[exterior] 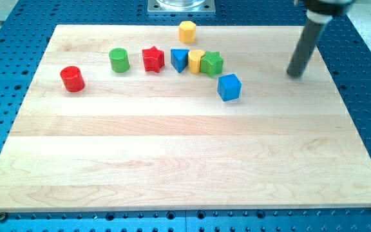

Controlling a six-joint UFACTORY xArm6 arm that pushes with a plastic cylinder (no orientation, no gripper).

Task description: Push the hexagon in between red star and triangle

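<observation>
1. Camera view: the arm's straight dark rod comes down from the view's top right corner, leaning slightly so that its lower end sits further to the view's left than its upper part.
2. The arm carries no pincer, so there is no opening or hold to report; my tip rests on the pale wooden surface, with bare wood all around it.
3. The yellow hexagon block stands alone near the surface's top edge, well to the view's left of my tip and apart from the row beneath it.
4. That row runs, from the view's left: a red cylinder block, a green cylinder block, the red star block, the blue triangle block, a second yellow block of unclear shape, and a green star block.
5. The red star and blue triangle stand just beside each other, a narrow gap between them.
6. A blue cube block lies below the green star, nearest my tip.
</observation>
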